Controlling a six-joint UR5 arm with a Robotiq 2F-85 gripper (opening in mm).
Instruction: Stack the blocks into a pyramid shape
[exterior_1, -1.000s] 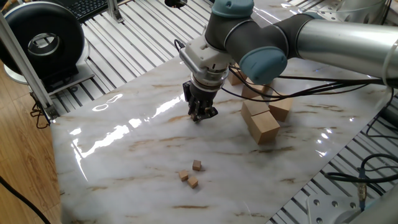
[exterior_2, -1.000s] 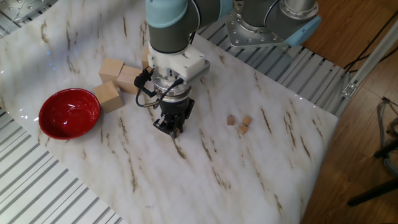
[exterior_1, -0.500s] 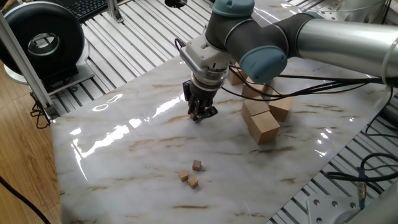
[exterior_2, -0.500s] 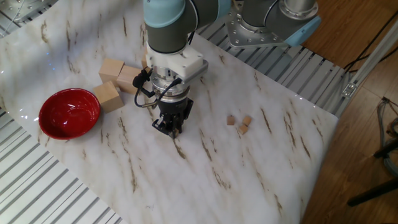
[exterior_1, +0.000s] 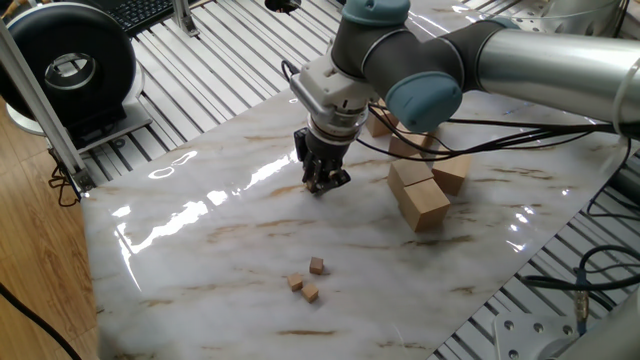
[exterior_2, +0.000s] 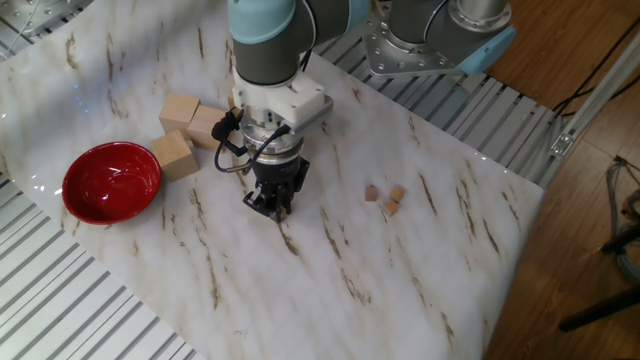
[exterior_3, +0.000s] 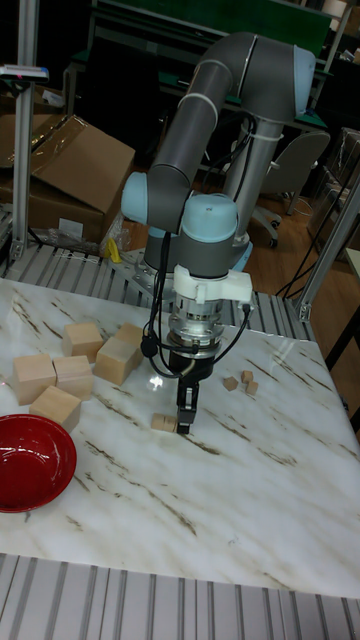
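Item: at least five tiny tan cubes, to be stacked as a pyramid — state of progress.

Cluster of three cubes (exterior_1: 308, 280): lying loose on the marble table (exterior_1: 200, 260), close together but all flat on the surface; none rests on another in any view. In the tall fixed view the same three (exterior_3: 241, 380) sit to the right of the arm, apart from it.

Two more cubes: seen clearly only in the tall fixed view, side by side on the table just beside the fingertips, on their left in that picture. Whether they touch a finger cannot be told. The arm mostly hides them in both other views.

Gripper (exterior_3: 184, 424): low over the table, pointing straight down, well apart from the cluster. Fingers look close together and a bit of tan wood shows between them; they are slightly parted.

Other contents: large pale wooden blocks (exterior_2: 185, 130) in a group and a red bowl (exterior_2: 110, 182), both aside from the work.

Assessment: no layer built yet. Judged remaining — gather the two cubes by the gripper toward the others, form a base row, then set a cube on top.
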